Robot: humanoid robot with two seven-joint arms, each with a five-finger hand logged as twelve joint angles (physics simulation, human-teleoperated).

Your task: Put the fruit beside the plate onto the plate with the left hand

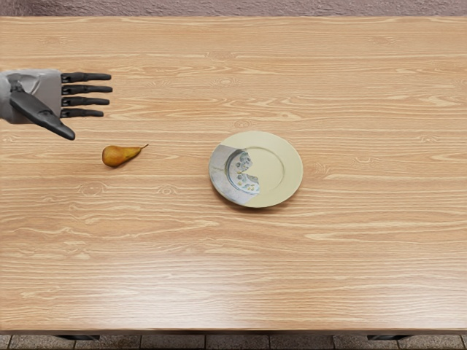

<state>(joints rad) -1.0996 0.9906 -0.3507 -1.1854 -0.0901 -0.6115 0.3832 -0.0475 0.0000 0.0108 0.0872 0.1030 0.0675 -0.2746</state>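
The task appears to be at its first step, the reach. The left robot hand (51,100) hangs over the tabletop (328,277) near the left edge, fingers stretched out straight and thumb angled down, holding nothing. The pear (120,154) lies on its side close by, lower and to the right in the view and well apart from the plate (288,171). The next move likely calls for lowering the hand over the pear's fat end, closing the fingers around it and carrying it right to the plate.

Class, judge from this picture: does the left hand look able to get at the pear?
Probably yes: the left hand is open, up-left of the pear, with only bare table between them.
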